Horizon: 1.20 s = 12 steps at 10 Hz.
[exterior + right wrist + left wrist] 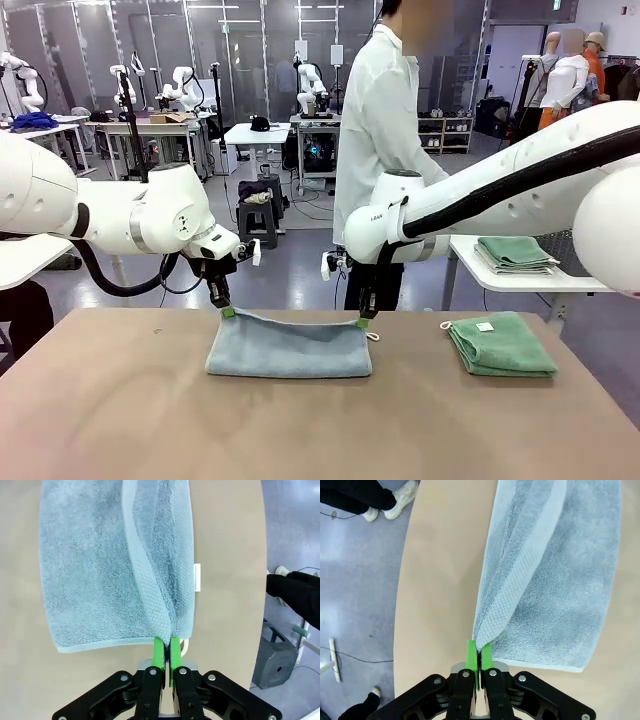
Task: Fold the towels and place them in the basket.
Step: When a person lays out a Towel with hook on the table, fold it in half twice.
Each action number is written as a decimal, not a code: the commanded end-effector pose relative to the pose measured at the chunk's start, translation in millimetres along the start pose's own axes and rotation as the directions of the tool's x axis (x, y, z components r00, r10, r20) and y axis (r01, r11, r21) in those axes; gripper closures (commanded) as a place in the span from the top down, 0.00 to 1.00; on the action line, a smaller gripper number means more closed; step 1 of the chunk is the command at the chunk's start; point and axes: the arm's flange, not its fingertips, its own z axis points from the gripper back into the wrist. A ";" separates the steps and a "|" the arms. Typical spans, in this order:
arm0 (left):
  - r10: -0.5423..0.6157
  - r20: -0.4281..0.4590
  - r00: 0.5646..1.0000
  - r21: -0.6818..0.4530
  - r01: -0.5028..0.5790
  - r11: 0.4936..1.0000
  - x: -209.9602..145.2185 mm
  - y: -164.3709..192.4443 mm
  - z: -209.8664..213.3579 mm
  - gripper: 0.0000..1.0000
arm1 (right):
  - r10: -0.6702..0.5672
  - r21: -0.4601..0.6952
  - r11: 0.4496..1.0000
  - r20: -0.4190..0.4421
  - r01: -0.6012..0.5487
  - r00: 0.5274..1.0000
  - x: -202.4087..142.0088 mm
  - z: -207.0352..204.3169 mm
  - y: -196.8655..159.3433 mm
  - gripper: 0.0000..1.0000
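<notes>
So at this point both my arms were on the same thing. My left fingers [227, 311] were clenched on the upper-left corner of the grey-blue towel [290, 350], and my right fingers [362, 322] were clenched on its upper-right corner, the one with the little white loop. In both wrist views the green pads [472, 655] were pressed tight together with the towel's doubled edge caught between them.

The bit that mattered: the towel's long axis ran left to right across the front view, straight from one pair of fingers to the other. The rest of the cloth lay below the fingers in the frame, flat on the desk [120, 400], with only the pinched edge raised a little. My guess was that the next move needed both arms going the same way together, or the fold would skew.

The mint green towel [503, 345] sat folded at the lower right, tag up, well apart from the grey-blue one and nearer my right arm.

Count:
- Two towels on the desk, one of each colour.
- A small stack of folded green cloth [515, 252] on a white side table [520, 281] at the right; I couldn't tell how many were in it.
- One person [385, 130] in a white coat, upper middle.
</notes>
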 end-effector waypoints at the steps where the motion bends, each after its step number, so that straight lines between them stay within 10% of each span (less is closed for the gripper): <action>1: -0.004 -0.013 1.000 0.018 0.005 1.000 0.0 10.5 0.7 0.04 | -0.039 -0.020 0.999 -0.017 0.039 0.999 -1.0 -4.3 -8.3 0.06; 4: -0.045 0.020 0.999 0.033 0.044 0.998 -4.7 4.1 6.5 0.40 | -0.034 -0.023 0.999 0.021 0.035 0.999 -5.4 0.1 -7.5 0.31; 6: -0.092 0.044 0.995 0.058 0.089 0.994 -12.4 -6.8 29.3 0.51 | -0.035 -0.028 0.999 0.064 0.036 0.997 -6.0 24.6 -1.7 0.51; 7: -0.102 0.068 0.992 0.059 0.098 0.993 -19.0 -17.2 47.1 0.39 | -0.033 -0.030 0.999 0.086 0.036 0.996 -6.0 42.3 6.5 0.66; 8: -0.110 0.101 0.989 0.038 0.106 0.994 -26.0 -31.1 69.5 0.64 | -0.050 -0.006 0.999 0.101 0.051 0.994 -4.1 61.9 18.8 0.71; 12: -0.107 0.267 0.958 -0.060 0.128 0.990 -58.7 -77.2 139.7 0.64 | -0.399 0.119 0.916 0.143 0.384 0.906 0.3 114.7 81.7 0.71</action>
